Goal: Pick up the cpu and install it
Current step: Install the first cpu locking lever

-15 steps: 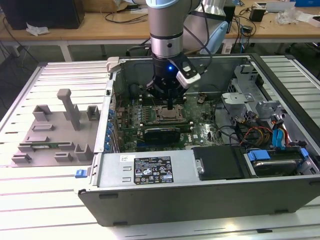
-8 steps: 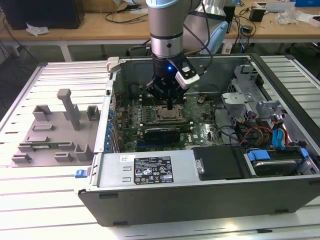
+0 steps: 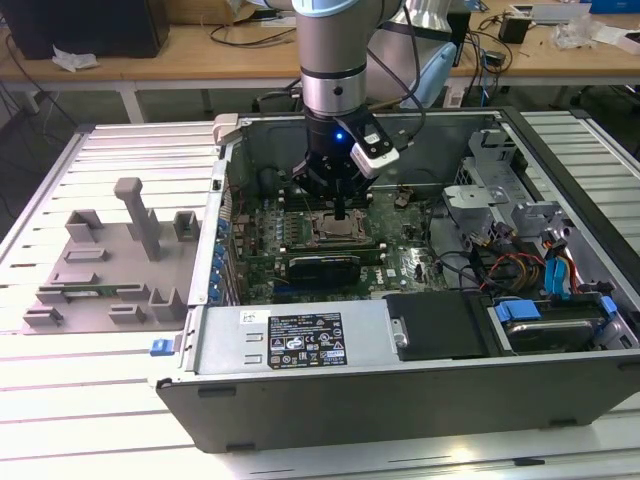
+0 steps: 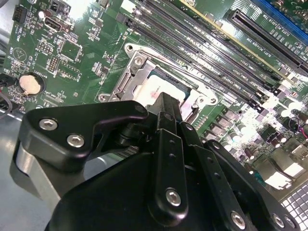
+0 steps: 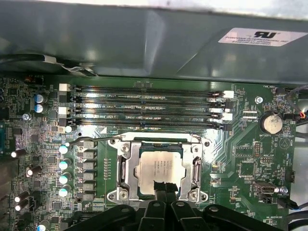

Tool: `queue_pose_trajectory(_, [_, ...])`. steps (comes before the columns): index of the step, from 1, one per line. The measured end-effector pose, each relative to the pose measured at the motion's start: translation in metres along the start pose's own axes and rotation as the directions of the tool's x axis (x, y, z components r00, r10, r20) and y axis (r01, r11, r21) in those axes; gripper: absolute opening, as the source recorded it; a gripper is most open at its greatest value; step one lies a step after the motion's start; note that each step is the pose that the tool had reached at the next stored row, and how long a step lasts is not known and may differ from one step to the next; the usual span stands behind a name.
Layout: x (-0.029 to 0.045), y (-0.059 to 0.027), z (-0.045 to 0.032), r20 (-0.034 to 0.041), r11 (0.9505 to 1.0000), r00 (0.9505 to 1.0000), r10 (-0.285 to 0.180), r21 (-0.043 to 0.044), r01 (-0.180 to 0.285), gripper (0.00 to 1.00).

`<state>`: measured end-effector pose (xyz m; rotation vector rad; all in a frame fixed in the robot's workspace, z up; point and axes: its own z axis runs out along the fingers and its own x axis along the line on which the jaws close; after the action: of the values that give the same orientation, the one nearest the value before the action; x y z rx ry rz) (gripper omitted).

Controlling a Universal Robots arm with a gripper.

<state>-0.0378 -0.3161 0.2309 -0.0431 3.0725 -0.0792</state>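
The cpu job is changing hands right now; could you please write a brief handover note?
Gripper: shut, holding nothing, tip at the edge of the cpu in the first wrist view; whether they touch cannot be told.
The cpu lies flat inside the socket frame on the motherboard.
Done: pick-up and placement in the socket.
Left: cannot tell whether the chip is fully seated or the frame latched.

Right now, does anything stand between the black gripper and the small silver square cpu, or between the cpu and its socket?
Nothing visible does. In the first wrist view the small silver square cpu already lies inside the metal socket frame, and the black gripper hangs, shut, directly over its edge.
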Motion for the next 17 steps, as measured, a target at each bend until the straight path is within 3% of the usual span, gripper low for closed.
queue_pose_trajectory(3, [0.0016, 0.0005, -0.0001, 0.0, 1.0, 1.0, 0.0, 0.0, 0.0, 0.11])
queue_pose_trajectory(8, [0.0126, 0.0037, -0.001, 0.0, 1.0, 1.0, 0.0, 0.0, 0.0, 0.11])
queue_pose_trajectory(17, [0.0228, 0.0064, -0.0018, 0.0001, 1.0, 1.0, 0.0, -0.0001, 0.0, 0.11])
